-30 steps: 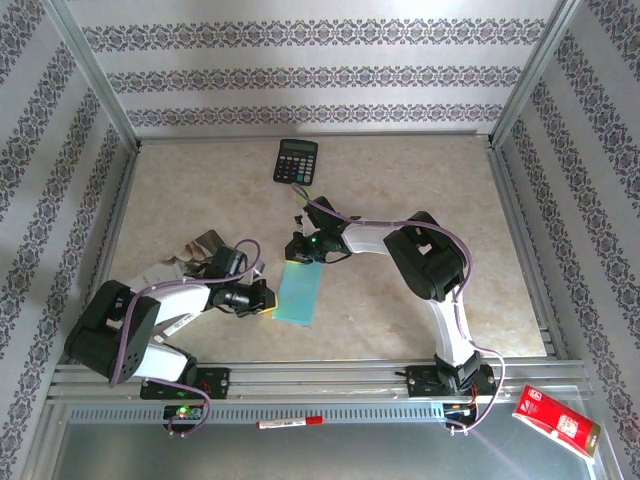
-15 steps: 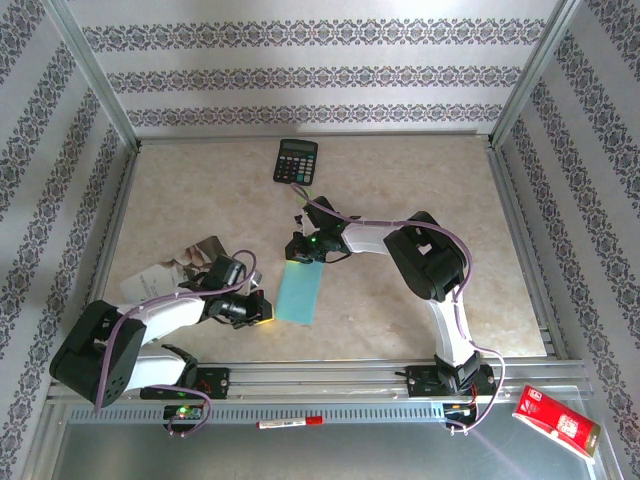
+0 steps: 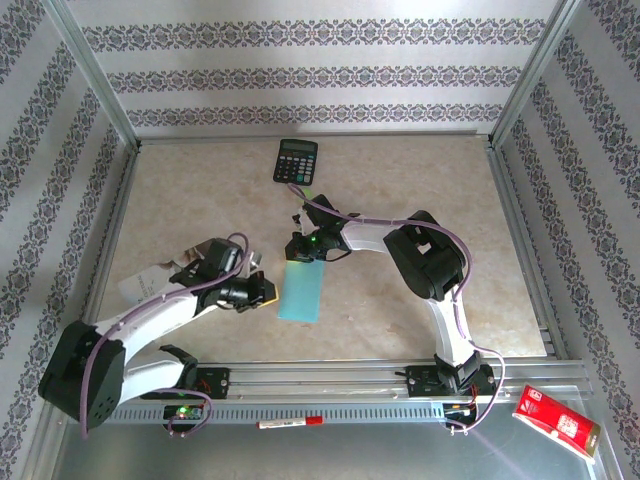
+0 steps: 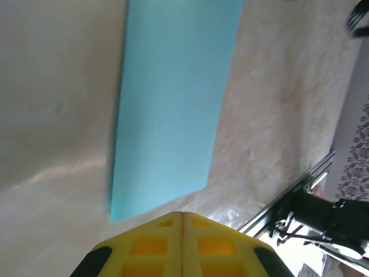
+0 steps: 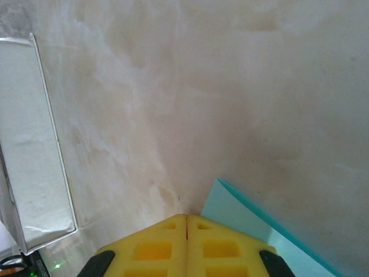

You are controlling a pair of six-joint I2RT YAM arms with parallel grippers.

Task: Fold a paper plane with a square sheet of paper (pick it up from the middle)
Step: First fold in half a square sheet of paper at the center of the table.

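A black calculator (image 3: pixel 296 161) lies at the far middle of a beige marbled bench (image 3: pixel 430 170), a grey-white booklet (image 3: pixel 142 283) near its left edge, and a red pen (image 3: pixel 290 423) and red carton (image 3: pixel 556 421) on the metal ledge (image 3: pixel 380 445) in front.

The square sheet of paper (image 3: pixel 302 291) is plain light cyan, unprinted and smooth. It shows as a narrow oblong, roughly twice as long as it is wide. It lies flat on the pale marbled table (image 3: pixel 480 220), just toward 6 o'clock from the table's middle. Its long edges run almost from 12 to 6 o'clock, and its corners are crisp.
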